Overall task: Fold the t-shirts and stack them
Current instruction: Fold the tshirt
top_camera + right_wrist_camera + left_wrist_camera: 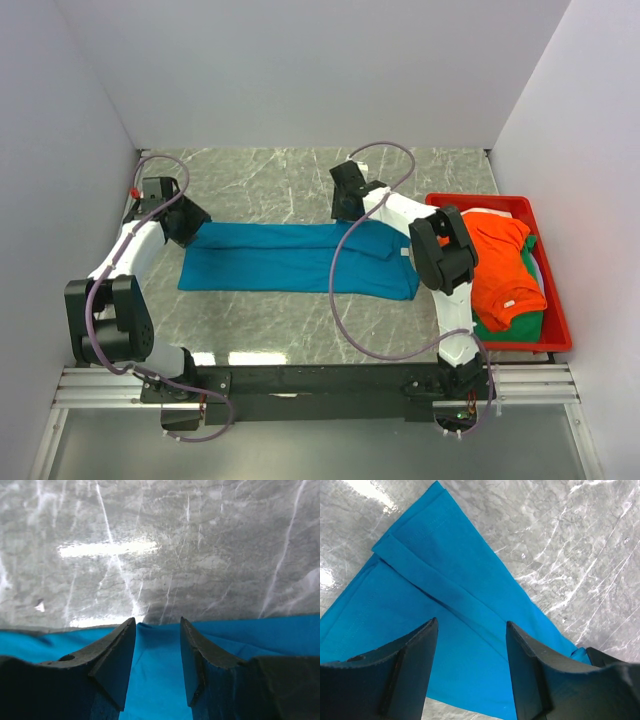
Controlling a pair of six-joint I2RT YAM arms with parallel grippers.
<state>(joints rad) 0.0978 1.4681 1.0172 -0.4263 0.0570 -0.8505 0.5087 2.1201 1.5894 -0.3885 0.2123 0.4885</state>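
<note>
The left tool (470,625) and right tool (157,622) gape over the teal shirt (290,258). Only the top view shows the bin (480,198), holding an orange shirt (505,265) on a green shirt (515,322).

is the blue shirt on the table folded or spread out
Folded: the teal-blue cloth t-shirt lies as one long narrow band with no sleeves sticking out, and the left wrist view shows a doubled-over layer across it.

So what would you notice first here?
The long teal shirt stretched across the middle of the table. Then the red bin on the right, with an orange shirt heaped on a green one.
</note>
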